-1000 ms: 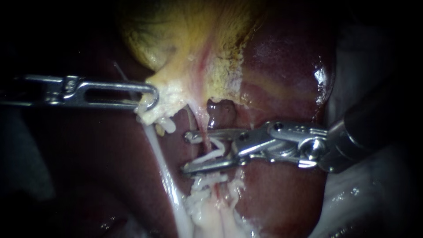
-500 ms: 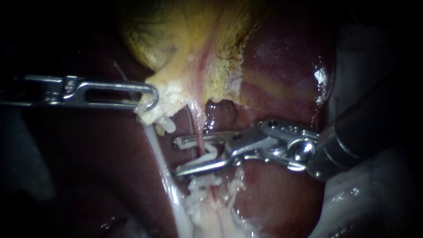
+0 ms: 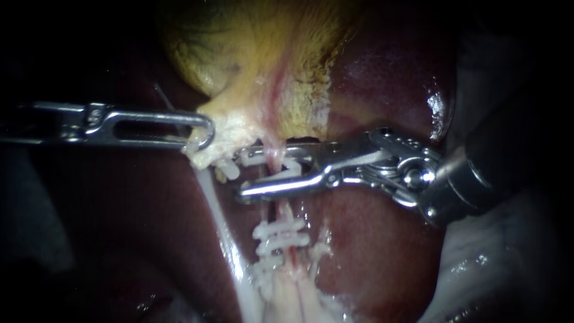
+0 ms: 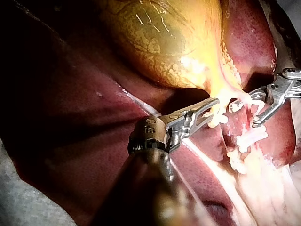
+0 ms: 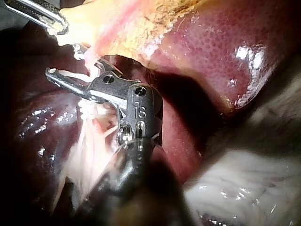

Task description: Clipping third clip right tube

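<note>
Glossy maroon liver (image 3: 382, 78) backs right tool (image 3: 241, 175) holding white clip (image 3: 291, 170) astride pink tube (image 3: 286, 209), left tool (image 3: 206, 134) gripping gallbladder (image 3: 239, 54).

Left instrument (image 3: 203, 134) level, jaws closed on gallbladder (image 3: 239, 60) edge, right instrument (image 3: 242, 175) jaws parted, seemingly cradling a clip (image 3: 291, 170)

Liver (image 3: 382, 269) on pale cloth (image 5: 244, 183)

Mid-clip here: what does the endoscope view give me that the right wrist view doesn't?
Endoscope only: two lower clips on the tube, below the right instrument. Right wrist only: the dark hollow under the liver's edge, beside that instrument. Both: the right instrument's jaws holding the new clip astride the tube, and the left instrument gripping the gallbladder.
</note>
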Robot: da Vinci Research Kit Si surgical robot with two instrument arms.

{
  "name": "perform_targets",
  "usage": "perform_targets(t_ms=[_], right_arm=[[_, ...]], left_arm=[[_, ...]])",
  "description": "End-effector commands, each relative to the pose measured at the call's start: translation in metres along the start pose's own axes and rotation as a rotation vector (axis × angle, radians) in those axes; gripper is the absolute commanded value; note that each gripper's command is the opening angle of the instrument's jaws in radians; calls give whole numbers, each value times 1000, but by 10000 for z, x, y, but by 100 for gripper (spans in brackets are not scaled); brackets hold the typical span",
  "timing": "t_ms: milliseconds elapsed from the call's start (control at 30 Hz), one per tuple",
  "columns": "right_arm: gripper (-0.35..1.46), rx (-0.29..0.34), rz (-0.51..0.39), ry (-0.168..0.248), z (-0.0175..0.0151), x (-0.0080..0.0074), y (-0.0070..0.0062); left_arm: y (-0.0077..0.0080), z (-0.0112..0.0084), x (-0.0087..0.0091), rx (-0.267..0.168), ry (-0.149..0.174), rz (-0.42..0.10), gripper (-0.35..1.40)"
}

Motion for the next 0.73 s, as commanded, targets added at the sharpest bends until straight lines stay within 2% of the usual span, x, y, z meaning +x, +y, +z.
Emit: perform_targets(t_ms=[33,100,133,233,733], right_arm=[[15,-12,23,4,-3,-1,-1],[-26,-58,81,15,-10,-2,-4],[-35,-72,92,5,-12,-3,-5],[-35,-94,92,-25,-15,-7,-6],[-35,-88,91,-28,-15,-9,-6]], left_arm=[[0,0,0,-1,0,0,-35],[0,0,0,-1,0,0,-35],[0,0,0,-1,0,0,-35],[0,0,0,-1,0,0,-35],[0,0,0,-1,0,0,-35]])
